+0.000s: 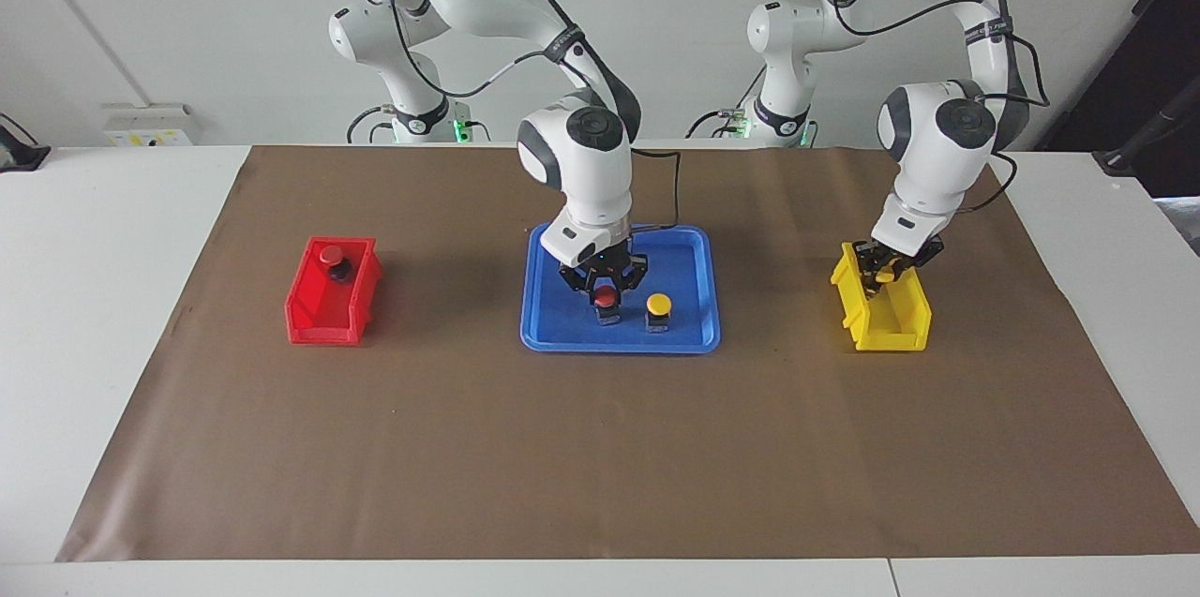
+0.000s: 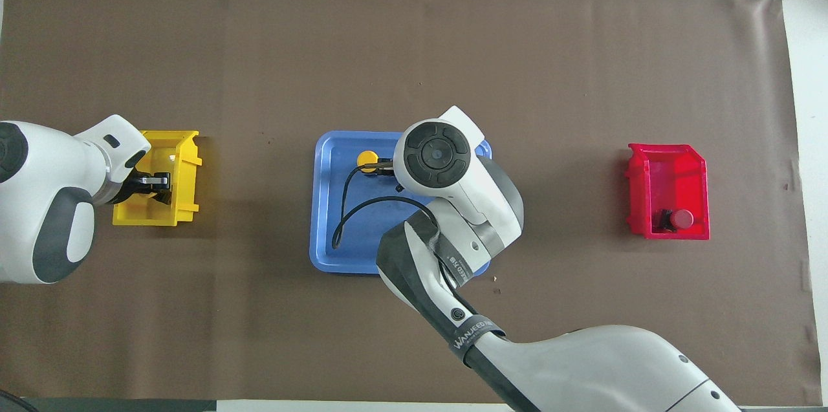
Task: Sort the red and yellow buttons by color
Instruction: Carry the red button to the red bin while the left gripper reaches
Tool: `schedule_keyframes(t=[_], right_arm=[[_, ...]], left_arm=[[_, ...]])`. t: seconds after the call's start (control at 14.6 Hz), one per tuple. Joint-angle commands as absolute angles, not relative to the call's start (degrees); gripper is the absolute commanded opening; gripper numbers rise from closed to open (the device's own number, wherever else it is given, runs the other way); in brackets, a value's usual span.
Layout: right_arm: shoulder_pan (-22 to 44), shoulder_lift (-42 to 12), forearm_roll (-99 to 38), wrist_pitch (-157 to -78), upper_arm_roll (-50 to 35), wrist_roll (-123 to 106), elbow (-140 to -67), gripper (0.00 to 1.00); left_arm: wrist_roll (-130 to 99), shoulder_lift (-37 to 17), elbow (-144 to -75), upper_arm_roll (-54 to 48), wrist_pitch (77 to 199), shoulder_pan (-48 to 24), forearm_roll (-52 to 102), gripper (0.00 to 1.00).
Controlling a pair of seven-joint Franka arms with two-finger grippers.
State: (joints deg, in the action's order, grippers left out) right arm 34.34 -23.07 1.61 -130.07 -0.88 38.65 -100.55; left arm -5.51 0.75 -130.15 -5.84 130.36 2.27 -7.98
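Note:
My right gripper (image 1: 607, 286) is down in the blue tray (image 1: 553, 335) and shut on a red button (image 1: 607, 298). Beside that one a yellow button (image 1: 659, 304) stands in the tray, seen from above as a yellow cap (image 2: 367, 158). The right wrist hides the red button and the gripper in the overhead view. Another red button (image 1: 330, 255) lies in the red bin (image 1: 319, 320). My left gripper (image 1: 879, 273) hangs over the yellow bin (image 1: 886, 330), shut on a yellow button (image 1: 888, 276); from above this gripper (image 2: 157, 182) is over the bin's middle.
A brown mat (image 1: 600, 447) covers the table. The red bin (image 2: 666, 166) sits toward the right arm's end, the yellow bin (image 2: 184, 166) toward the left arm's end, the blue tray (image 2: 326, 205) between them. A black cable (image 2: 343, 218) loops over the tray.

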Motion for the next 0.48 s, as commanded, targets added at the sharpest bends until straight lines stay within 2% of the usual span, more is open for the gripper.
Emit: schedule_keyframes(t=[0.0,0.14,0.21,0.41], right_arm=[[33.85,-22.15,4.29,-126.94,-0.53,39.64,-98.29,0.11],[30.96,-19.71,6.68,-118.86,-0.18,34.23,-95.37,0.11],[28.15,-16.82,6.59,-117.09,-0.26,29.84,-96.23,0.11],[18.84,-6.19,6.15,-114.17,-0.26,15.07,-105.43,0.12]], left_arm=[[-5.19,1.23,-130.43,-5.62,129.99,2.46,-9.84,0.75],[-4.92,1.14,-130.43,-5.63,129.99,2.55,-9.84,0.90],[-4.92,1.14,-130.26,-5.63,129.82,2.46,-9.84,0.91],[-4.75,0.97,-127.37,-5.54,127.37,2.55,-9.84,0.91]])
